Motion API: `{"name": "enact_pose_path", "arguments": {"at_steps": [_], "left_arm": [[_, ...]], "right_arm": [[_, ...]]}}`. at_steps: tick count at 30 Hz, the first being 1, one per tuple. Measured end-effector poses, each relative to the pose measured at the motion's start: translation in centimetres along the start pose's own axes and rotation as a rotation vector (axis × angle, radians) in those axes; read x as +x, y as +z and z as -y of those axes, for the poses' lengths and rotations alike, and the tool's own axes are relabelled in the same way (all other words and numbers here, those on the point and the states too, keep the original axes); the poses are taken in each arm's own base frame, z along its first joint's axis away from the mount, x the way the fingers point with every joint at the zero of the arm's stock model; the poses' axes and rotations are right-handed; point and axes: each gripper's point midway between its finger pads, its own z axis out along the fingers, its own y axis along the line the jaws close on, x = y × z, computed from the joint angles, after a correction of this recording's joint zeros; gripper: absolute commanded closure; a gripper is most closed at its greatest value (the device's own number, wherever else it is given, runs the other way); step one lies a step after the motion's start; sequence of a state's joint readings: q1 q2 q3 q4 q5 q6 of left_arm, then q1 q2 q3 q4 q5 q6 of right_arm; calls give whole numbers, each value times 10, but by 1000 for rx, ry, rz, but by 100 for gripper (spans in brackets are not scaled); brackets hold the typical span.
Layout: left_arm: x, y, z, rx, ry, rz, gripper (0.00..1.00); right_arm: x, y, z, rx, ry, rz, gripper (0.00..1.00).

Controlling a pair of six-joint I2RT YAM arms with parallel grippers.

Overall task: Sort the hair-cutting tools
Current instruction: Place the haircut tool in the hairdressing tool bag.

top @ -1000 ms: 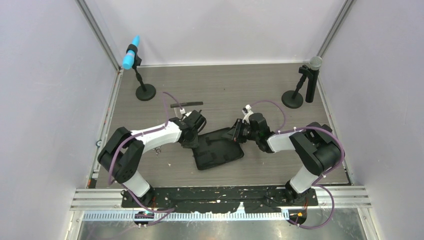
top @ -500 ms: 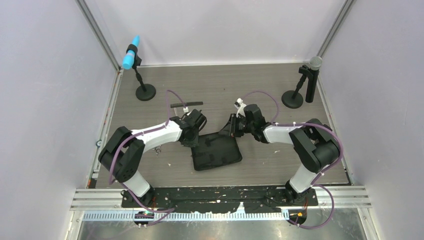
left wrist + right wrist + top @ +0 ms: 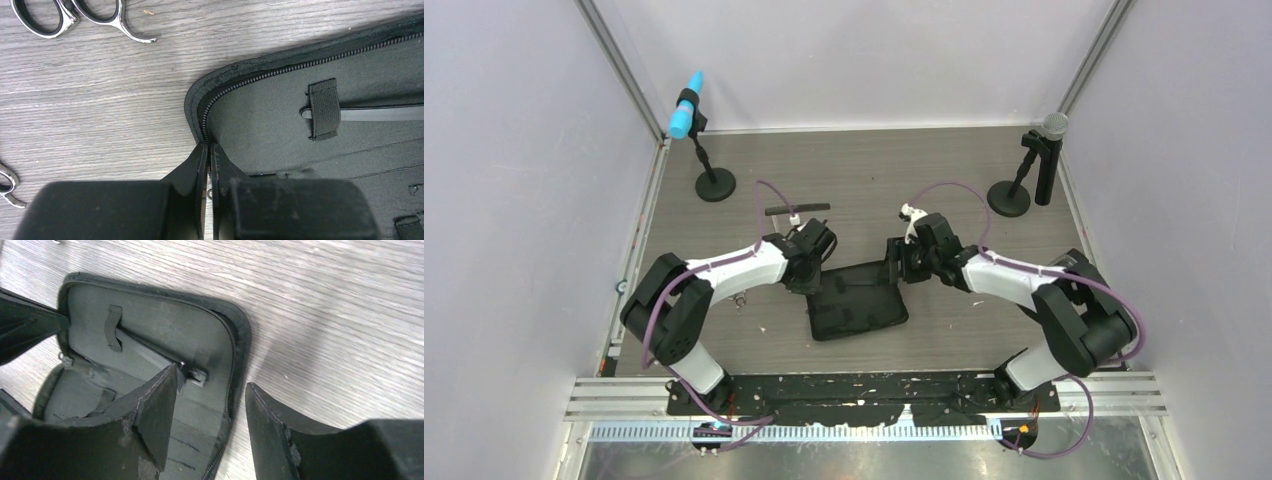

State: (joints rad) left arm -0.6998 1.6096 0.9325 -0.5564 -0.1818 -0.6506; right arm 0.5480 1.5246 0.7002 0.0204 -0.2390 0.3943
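Observation:
The black zip case (image 3: 860, 311) lies open at mid-table. My left gripper (image 3: 207, 146) is shut on its zip edge at the left corner. My right gripper (image 3: 212, 381) stands open astride the case's right edge (image 3: 239, 340), holding nothing. Inside the case a slim grey tool (image 3: 381, 113) sits under an elastic loop (image 3: 322, 108). Silver scissors (image 3: 65, 15) lie on the wood left of the case, and a second pair (image 3: 7, 183) shows at the frame's left border. The long black comb (image 3: 798, 209) lies on the table behind my left gripper (image 3: 813, 274).
Two microphones on round black bases stand at the back, a blue-tipped one (image 3: 712, 183) at the left and a grey-headed one (image 3: 1027, 170) at the right. Metal rails and walls close in the wooden table (image 3: 874, 170) on three sides.
My right gripper has opened and let go of the case's right edge, shifting slightly to the right. My left gripper has closed fully on the zip edge. The case lies flatter.

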Motion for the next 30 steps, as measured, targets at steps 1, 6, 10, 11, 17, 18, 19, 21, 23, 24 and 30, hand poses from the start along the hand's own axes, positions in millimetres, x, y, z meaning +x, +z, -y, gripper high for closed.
{"name": "enact_pose_path", "arguments": {"at_steps": [1, 6, 10, 11, 17, 18, 19, 21, 23, 24, 30], "left_arm": [[0, 0, 0, 0, 0, 0, 95], [0, -1, 0, 4, -5, 5, 95], [0, -1, 0, 8, -6, 7, 95], [0, -1, 0, 9, -7, 7, 95], [2, -2, 1, 22, -8, 0, 95], [3, -2, 2, 24, -7, -2, 95], [3, -2, 2, 25, -7, -3, 95], [3, -2, 2, 28, -8, -3, 95], [4, -2, 2, 29, -8, -4, 96], [4, -3, 3, 31, -8, -4, 95], [4, -3, 4, 37, -8, -6, 96]], "right_arm": [[0, -5, 2, 15, -8, 2, 40], [0, -24, 6, 62, -32, 10, 48], [6, -30, 3, 64, -35, 5, 52], [10, -29, 2, 62, -32, -2, 53], [31, -25, -1, 43, 22, -37, 54], [31, -24, -3, 38, 28, -34, 54], [29, -23, -4, 31, 33, -28, 54], [26, -20, -7, 17, 41, -16, 54], [26, -16, -8, 11, 48, -14, 54], [26, -15, -8, 9, 51, -17, 55], [26, -9, -10, -4, 63, -20, 62]]}}
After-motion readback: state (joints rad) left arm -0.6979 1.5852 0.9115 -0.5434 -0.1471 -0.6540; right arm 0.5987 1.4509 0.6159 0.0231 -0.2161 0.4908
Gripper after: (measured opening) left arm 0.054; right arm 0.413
